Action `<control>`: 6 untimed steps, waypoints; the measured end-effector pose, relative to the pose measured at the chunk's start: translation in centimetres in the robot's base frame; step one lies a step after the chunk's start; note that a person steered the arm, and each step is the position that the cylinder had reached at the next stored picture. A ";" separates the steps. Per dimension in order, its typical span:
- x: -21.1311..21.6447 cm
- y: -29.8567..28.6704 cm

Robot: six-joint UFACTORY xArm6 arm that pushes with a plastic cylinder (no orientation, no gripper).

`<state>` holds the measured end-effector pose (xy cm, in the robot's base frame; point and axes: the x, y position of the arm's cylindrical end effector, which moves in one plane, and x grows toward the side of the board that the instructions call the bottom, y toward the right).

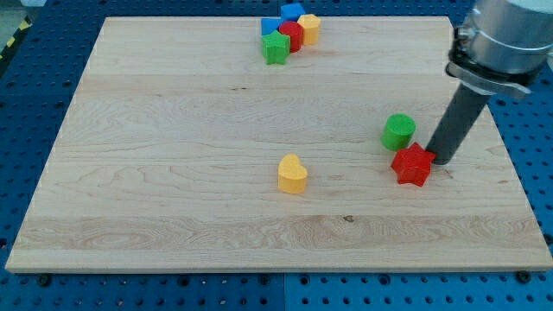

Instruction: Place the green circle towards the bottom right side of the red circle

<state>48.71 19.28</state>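
The green circle (398,132) stands at the view's right, touching or nearly touching the upper left of a red star (412,165). The red circle (290,35) sits in a cluster at the view's top centre, far up and left of the green circle. My tip (439,161) rests on the board just right of the red star and to the lower right of the green circle.
The top cluster also holds a green block (276,47), a yellow block (308,28) and blue blocks (292,12) (270,26). A yellow heart (292,174) lies near the middle. The wooden board (173,173) lies on a blue perforated table.
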 end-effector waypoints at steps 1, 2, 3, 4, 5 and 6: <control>0.0 -0.3; -0.1 -1.7; -1.2 -2.4; -3.0 -2.7; -4.7 -4.5; -6.5 -6.3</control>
<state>42.23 12.95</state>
